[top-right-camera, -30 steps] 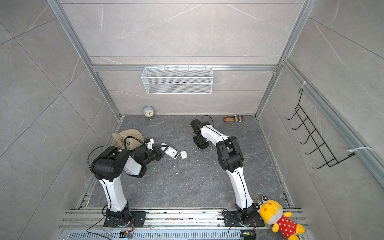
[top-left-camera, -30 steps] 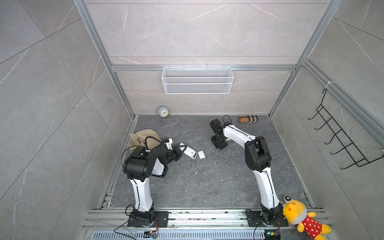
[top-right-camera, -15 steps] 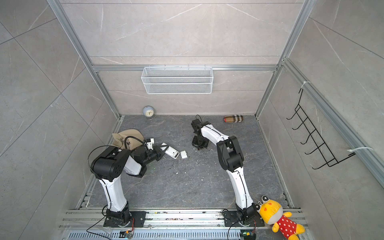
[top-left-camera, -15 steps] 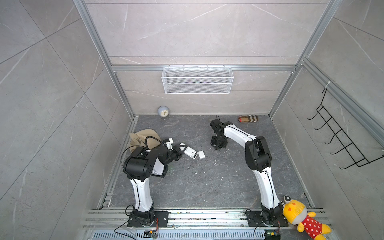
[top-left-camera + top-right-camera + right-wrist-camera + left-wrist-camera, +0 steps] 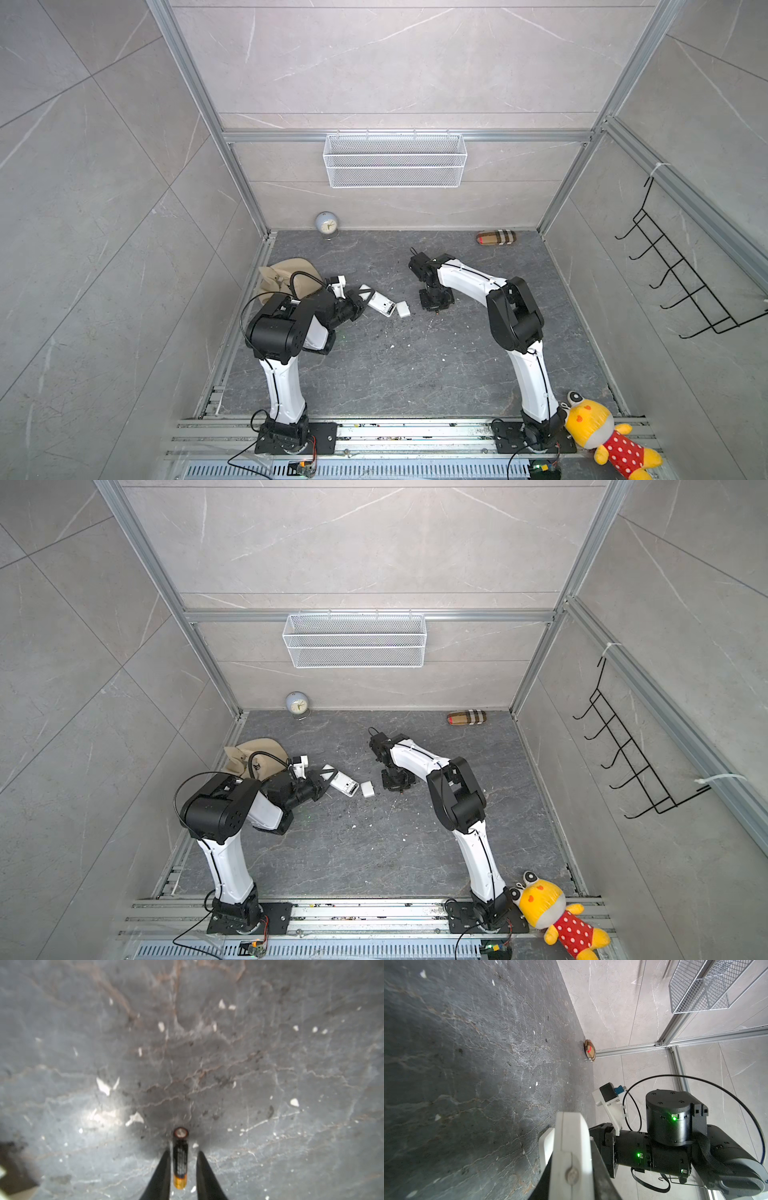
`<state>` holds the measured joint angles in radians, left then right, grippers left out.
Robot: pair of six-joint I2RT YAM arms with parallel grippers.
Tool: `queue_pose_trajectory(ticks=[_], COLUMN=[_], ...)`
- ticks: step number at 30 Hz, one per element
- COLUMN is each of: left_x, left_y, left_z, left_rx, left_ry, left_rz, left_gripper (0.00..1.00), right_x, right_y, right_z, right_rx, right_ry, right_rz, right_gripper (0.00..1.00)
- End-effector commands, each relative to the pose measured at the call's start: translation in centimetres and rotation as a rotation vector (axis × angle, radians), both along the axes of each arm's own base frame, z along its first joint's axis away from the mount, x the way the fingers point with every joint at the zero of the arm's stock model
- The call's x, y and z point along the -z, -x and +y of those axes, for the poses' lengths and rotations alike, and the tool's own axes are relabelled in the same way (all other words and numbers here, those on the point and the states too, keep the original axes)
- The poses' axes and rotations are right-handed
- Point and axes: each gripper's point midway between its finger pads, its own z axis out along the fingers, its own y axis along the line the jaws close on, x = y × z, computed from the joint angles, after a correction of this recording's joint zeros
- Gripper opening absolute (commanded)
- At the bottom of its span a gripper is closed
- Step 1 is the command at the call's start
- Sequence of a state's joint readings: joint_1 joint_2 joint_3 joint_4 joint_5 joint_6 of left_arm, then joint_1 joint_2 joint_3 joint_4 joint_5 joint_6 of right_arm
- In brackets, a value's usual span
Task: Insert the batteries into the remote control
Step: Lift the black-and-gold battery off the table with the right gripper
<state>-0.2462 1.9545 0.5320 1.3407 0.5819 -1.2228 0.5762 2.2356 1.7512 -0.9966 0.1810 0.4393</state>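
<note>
The white remote control (image 5: 380,303) (image 5: 343,782) is held tilted just above the floor, and my left gripper (image 5: 360,297) (image 5: 325,777) is shut on its end. The left wrist view shows it edge-on (image 5: 571,1142) between my left gripper's (image 5: 571,1174) dark fingers. Its loose white cover (image 5: 402,309) (image 5: 367,789) lies beside it. My right gripper (image 5: 435,308) (image 5: 398,788) points down at the floor to the right. In the right wrist view a black battery with an orange end (image 5: 180,1157) sits between my open right gripper's (image 5: 184,1151) fingers, with a gap on one side.
White specks litter the dark floor. A beige cloth (image 5: 286,274) lies behind my left arm. A small clock (image 5: 326,224) and a plaid case (image 5: 496,237) sit by the back wall, under a wire basket (image 5: 395,160). A yellow plush toy (image 5: 602,436) sits at the front right.
My right gripper has shifted slightly toward the front and its jaws have parted around the battery. The left arm and the remote control have not moved.
</note>
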Motion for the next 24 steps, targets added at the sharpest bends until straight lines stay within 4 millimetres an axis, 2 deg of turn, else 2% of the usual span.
queue_pose_trajectory(ticks=[1, 5, 7, 9, 13, 19, 24], left_x=[-3.5, -3.6, -3.6, -3.6, -3.5, -3.5, -3.5], left_y=[-0.4, -0.3, -0.3, -0.3, -0.2, -0.2, -0.3], left_z=[-0.3, -0.4, -0.4, -0.4, -0.4, -0.4, -0.4], left_rx=[0.020, 0.022, 0.022, 0.021, 0.023, 0.022, 0.021], left_ry=[0.030, 0.031, 0.031, 0.030, 0.027, 0.028, 0.026], left_rz=[-0.122, -0.125, -0.124, -0.124, -0.126, -0.126, -0.128], left_gripper=[0.00, 0.00, 0.00, 0.00, 0.00, 0.00, 0.00], right_x=[1.6, 1.8, 2.0, 2.3, 2.7, 2.5, 2.5], right_y=[1.4, 1.8, 2.0, 2.3, 2.7, 3.6, 4.1], right_z=[-0.5, -0.2, -0.1, -0.1, -0.1, -0.1, -0.1], right_rx=[-0.012, 0.000, 0.009, 0.015, 0.034, 0.051, 0.065], right_ry=[0.013, -0.018, -0.025, -0.024, -0.032, -0.066, -0.093], right_rz=[0.038, 0.037, 0.042, 0.058, 0.072, 0.070, 0.061], right_gripper=[0.32, 0.31, 0.21, 0.16, 0.15, 0.23, 0.24])
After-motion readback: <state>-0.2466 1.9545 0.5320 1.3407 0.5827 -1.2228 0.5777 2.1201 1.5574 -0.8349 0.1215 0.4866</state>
